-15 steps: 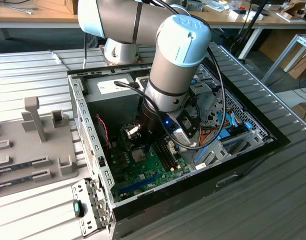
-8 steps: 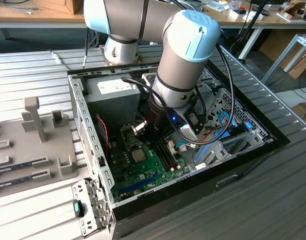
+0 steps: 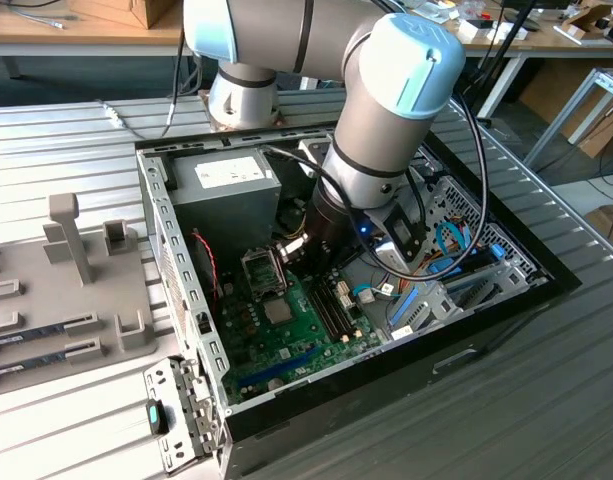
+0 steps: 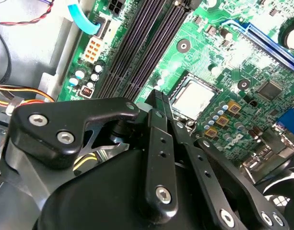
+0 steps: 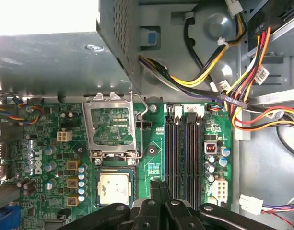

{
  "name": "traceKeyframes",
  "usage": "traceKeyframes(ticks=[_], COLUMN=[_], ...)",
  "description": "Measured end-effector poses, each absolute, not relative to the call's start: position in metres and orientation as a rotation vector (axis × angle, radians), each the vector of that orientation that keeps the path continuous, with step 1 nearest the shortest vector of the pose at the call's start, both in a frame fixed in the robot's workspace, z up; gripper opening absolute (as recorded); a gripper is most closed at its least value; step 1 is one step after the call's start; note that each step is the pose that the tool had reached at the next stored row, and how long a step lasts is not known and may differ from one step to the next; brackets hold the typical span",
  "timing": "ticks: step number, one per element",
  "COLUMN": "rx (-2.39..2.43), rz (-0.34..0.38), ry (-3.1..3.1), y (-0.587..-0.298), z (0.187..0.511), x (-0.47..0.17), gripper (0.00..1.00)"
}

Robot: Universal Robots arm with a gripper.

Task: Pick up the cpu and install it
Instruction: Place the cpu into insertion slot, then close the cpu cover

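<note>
Gripper: the fingers are seen closed together with nothing between them, in the first wrist view (image 5: 156, 184) and the second wrist view (image 4: 158, 96); it is held low inside the computer case (image 3: 162, 250), above the green motherboard (image 5: 154, 165).
Cpu: the silvery square is seated flat in its socket on the motherboard, seen in both wrist views (image 5: 115, 188) (image 4: 194, 98) and in the exterior view (image 3: 277, 311); it is not touched by the fingers, whose tips are just beside it, between it and the memory slots (image 5: 182, 153).
Socket cover: the metal frame (image 5: 113, 127) is swung open and is stood on the side of the cpu nearer the power supply (image 3: 226, 180).
Cables: a bundle of yellow, orange and black wires (image 5: 242, 96) is run along the case wall past the memory slots.
Case: it is laid open on a slatted metal table (image 3: 546, 400); a grey tray (image 3: 46, 300) is set against its edge at the exterior view's left.
</note>
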State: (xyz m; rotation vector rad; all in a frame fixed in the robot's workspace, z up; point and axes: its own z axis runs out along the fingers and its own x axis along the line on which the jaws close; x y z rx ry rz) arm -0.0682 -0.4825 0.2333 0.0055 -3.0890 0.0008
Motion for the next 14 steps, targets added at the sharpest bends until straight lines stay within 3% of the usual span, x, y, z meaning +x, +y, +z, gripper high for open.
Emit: traceKeyframes(ticks=[14], rx=[0.006], rz=[-0.008], ry=[-3.089], y=[-0.4817], z=[0.2336], x=[-0.0683], gripper=[0.11])
